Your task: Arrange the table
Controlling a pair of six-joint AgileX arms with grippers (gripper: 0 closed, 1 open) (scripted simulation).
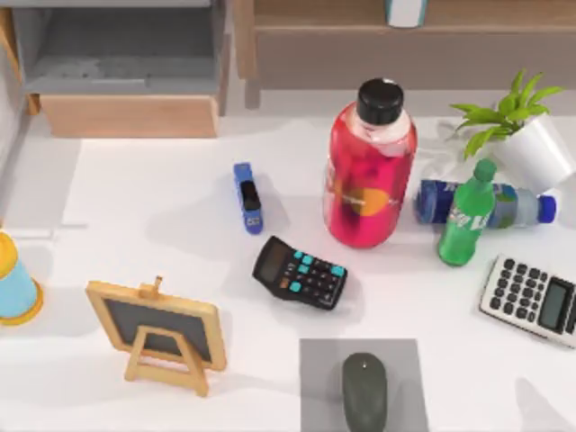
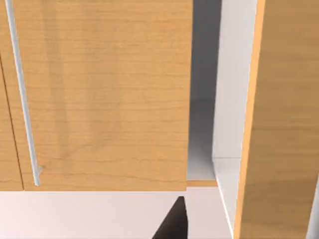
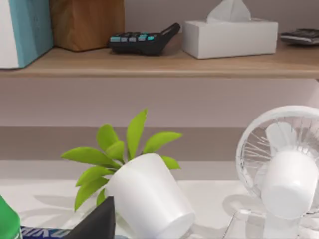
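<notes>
Top: table spreads below shelf, cluttered; red bottle upright beside lying blue bottle, green bottle.
Left wrist: cabinet door.
Right wrist: tilted plant pot, fan.
Grippers' state: cannot tell.
Risk: careless reach topples tall bottles, pot.

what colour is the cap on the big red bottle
Black; the cap on the red bottle shows best in the top view.

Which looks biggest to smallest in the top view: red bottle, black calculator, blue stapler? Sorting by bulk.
1. red bottle, though its height brings it nearer the camera.
2. black calculator.
3. blue stapler.
</notes>
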